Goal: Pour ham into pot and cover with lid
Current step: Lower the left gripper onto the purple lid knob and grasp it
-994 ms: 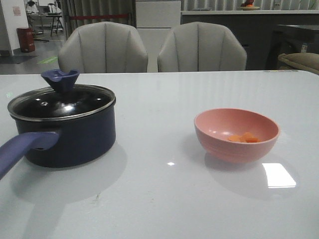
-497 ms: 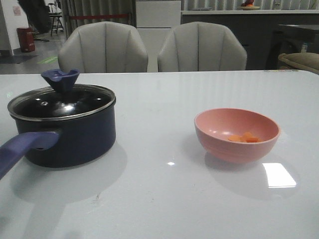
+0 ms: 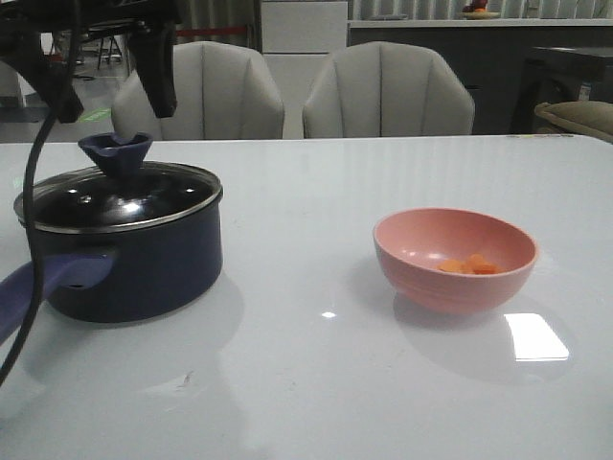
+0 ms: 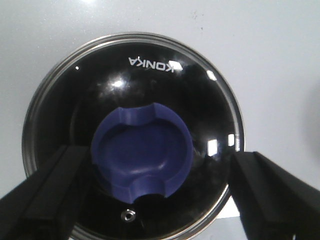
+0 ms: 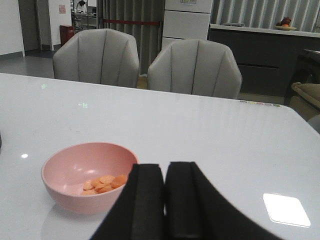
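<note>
While the white table (image 3: 316, 383) spans the whole front view, two grey chairs (image 3: 383, 91) stand behind its far edge at about 12 o'clock. Pot (image 3: 144, 264) sits at 9 o'clock on the table, dark navy, its handle (image 3: 43, 283) running out toward 8 o'clock and off frame. Lid (image 3: 120, 199) is on the pot, steel rim seated all round; wrist view shows dark glass with "KONKA" print and a small vent near the rim. Pink bowl (image 3: 455, 259) sits at 3 o'clock, well apart from the pot, upright. Left gripper (image 3: 103, 91) hangs above the lid, at 11 o'clock in the front view, a black cable (image 3: 29, 230) trailing down past the pot. Its jaws are spread wide, one finger on either side of the knob (image 4: 142, 150) in the wrist view, gripping nothing; contact with the lid can't be told. Right gripper (image 5: 164, 200) is closed, fingers pressed together, nothing between them, near the bowl and high over the table. Ham (image 3: 469, 264) lies in the bowl bottom, a few small orange chunks, touching each other.
</note>
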Motion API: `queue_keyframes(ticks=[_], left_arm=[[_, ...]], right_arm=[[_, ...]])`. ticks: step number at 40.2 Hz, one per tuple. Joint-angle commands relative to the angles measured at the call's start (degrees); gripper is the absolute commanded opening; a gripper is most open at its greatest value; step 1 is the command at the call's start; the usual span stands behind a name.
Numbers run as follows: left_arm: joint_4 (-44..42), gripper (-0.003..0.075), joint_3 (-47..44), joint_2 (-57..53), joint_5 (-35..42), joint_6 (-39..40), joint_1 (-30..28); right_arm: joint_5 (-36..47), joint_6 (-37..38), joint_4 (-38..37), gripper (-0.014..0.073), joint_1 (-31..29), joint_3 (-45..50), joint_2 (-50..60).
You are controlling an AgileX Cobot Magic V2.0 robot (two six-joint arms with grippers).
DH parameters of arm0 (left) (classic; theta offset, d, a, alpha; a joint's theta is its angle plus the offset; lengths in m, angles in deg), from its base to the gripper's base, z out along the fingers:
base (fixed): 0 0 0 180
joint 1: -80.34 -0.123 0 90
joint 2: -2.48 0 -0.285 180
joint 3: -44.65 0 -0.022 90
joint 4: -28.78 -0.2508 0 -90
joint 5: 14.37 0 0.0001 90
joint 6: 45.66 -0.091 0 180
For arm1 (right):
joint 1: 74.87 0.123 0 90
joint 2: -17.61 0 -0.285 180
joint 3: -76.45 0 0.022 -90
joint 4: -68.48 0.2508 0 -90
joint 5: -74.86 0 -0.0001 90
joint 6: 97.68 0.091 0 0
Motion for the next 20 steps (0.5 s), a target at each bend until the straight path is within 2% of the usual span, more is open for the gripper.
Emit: queue_keyframes(ticks=[1, 20], left_arm=[[-0.7, 0.0585, 3.0, -1.2, 0.6, 1.3, 0.1], [-3.1, 0.0585, 3.0, 3.0, -0.1, 3.6, 0.1]], right_arm=[[4.2, -0.6, -0.5, 0.015, -0.3, -0.3, 1.2], [4.2, -0.6, -0.5, 0.015, -0.3, -0.3, 1.2]])
